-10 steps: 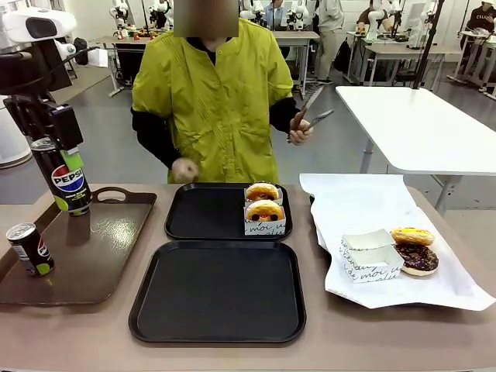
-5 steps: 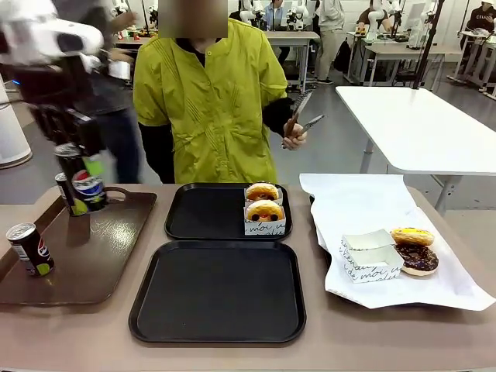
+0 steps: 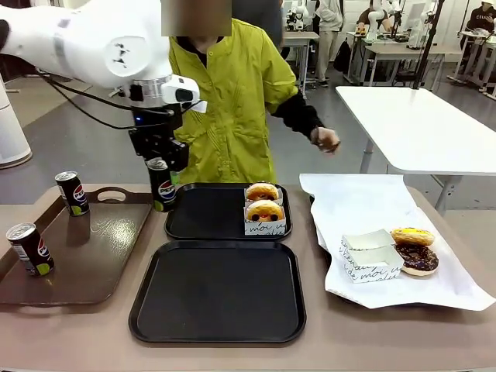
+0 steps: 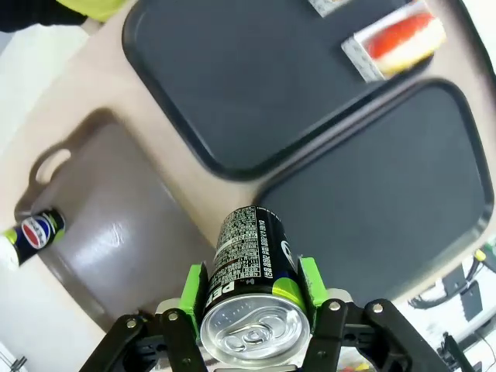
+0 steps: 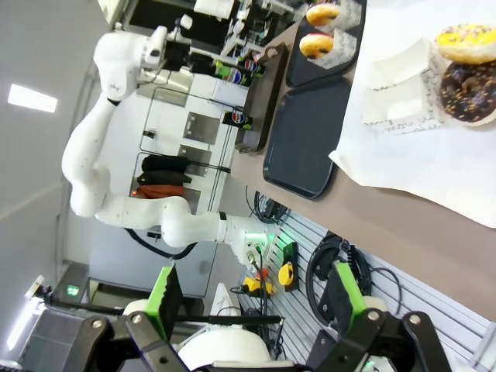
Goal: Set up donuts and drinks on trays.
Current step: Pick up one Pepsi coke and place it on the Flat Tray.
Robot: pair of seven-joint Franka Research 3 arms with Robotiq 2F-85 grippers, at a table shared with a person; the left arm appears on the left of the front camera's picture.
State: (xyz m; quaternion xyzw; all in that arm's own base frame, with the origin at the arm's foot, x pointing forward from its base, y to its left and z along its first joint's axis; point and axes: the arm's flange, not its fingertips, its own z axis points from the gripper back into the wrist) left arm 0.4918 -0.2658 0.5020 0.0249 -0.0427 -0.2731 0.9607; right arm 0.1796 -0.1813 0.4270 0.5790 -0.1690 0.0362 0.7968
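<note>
My left gripper (image 3: pixel 159 164) is shut on a black Pepsi can (image 3: pixel 163 194), held upright just above the left rim of the far black tray (image 3: pixel 201 221). In the left wrist view the can (image 4: pixel 248 248) sits between the green pads (image 4: pixel 192 291). Two boxed yellow-glazed donuts (image 3: pixel 264 203) stand at that tray's right end. The near black tray (image 3: pixel 217 294) is bare. Two more cans (image 3: pixel 72 192) (image 3: pixel 29 248) stand on the brown tray (image 3: pixel 101 256). My right gripper (image 5: pixel 256 298) is open and holds nothing, off the table's side.
White paper (image 3: pixel 364 209) at the right carries an empty donut box (image 3: pixel 370 256), a yellow donut (image 3: pixel 411 235) and a chocolate donut (image 3: pixel 418 258). A person in a yellow-green jacket stands at the far side, with one hand (image 3: pixel 325 139) raised above the paper.
My left arm has carried the can to the right, from over the brown tray to the far black tray's left rim. The person's hand with the tongs has moved right and lowered.
</note>
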